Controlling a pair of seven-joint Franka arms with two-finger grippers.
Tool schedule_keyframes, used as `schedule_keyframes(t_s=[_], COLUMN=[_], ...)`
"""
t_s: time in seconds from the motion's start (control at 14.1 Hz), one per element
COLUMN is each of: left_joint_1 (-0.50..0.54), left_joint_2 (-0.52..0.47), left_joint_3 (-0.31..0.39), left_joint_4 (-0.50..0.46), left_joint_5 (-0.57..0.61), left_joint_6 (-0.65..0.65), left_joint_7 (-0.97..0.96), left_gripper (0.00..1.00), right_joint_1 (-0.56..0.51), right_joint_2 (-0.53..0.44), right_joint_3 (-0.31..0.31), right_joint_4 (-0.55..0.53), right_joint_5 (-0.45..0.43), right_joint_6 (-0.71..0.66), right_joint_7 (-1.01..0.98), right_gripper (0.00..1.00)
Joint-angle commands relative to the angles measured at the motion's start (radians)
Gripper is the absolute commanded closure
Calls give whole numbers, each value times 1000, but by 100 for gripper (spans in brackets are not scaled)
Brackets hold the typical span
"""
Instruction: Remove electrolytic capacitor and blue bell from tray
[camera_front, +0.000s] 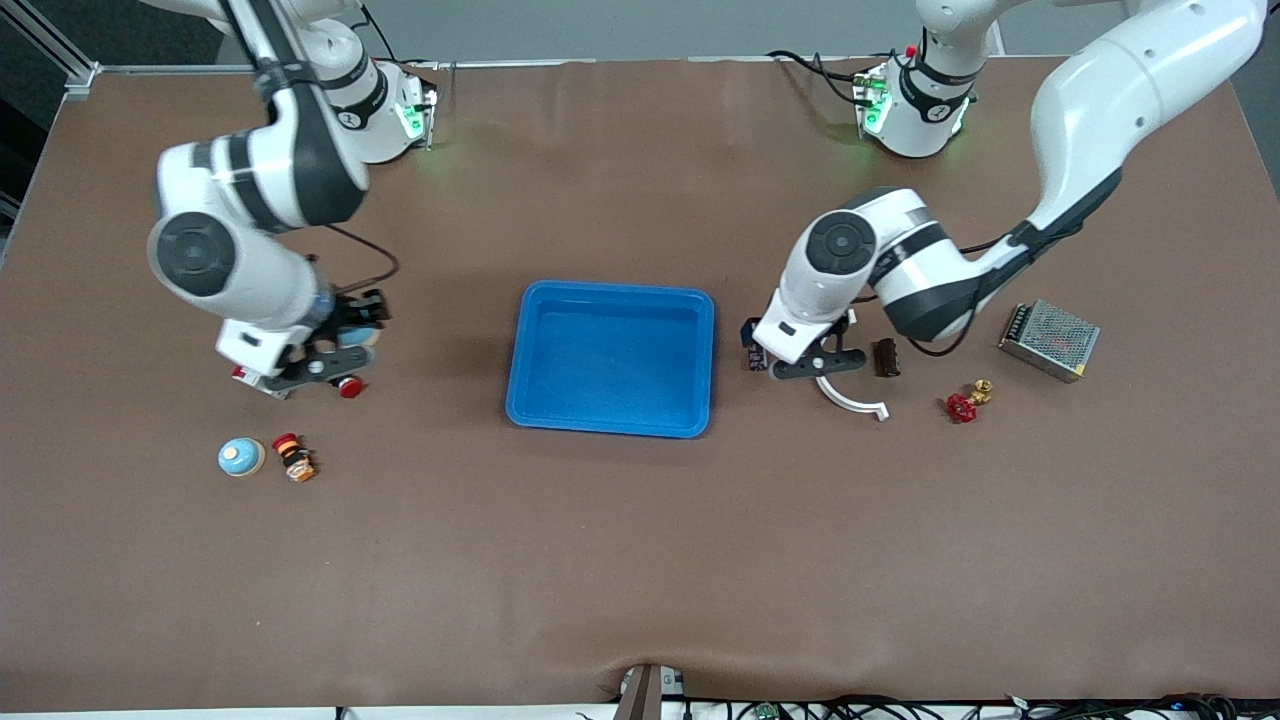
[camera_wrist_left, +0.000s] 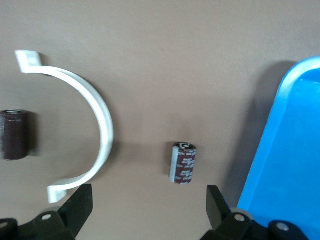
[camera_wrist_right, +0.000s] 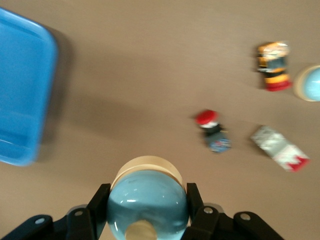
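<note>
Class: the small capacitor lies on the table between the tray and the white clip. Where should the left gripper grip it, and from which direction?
Grip the capacitor across its round sides at mid-length, coming straight down. It lies on its side between the open left gripper's fingers.

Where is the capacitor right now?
The capacitor lies on the table between the blue tray and the white curved clip, under the open left gripper.
</note>
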Motion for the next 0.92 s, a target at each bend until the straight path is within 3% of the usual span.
schedule_keyframes(t_s=[0.0, 0.35, 0.57, 0.85], left_joint_1=[46, 139, 150, 156], left_joint_2=[0, 5, 2, -5], left_joint_3=[-44, -25, 25, 73], left_joint_4=[100, 276, 350, 419], left_joint_5=[-53, -73, -59, -53], left_joint_6=[-123, -240, -252, -342], left_joint_7=[80, 307, 422, 585], left_gripper=[0, 0, 0, 0], right_joint_1=[-134, -274, -337, -348], right_joint_2=[-62, -56, -19, -11], right_joint_3=[20, 20, 20, 20], right_joint_4=[-108, -295, -314, -444], right_joint_5=[-24, -26, -26, -26], right_joint_6=[71, 365, 439, 623], right_joint_7=[-177, -349, -429, -437], right_gripper=[73, 73, 73, 73])
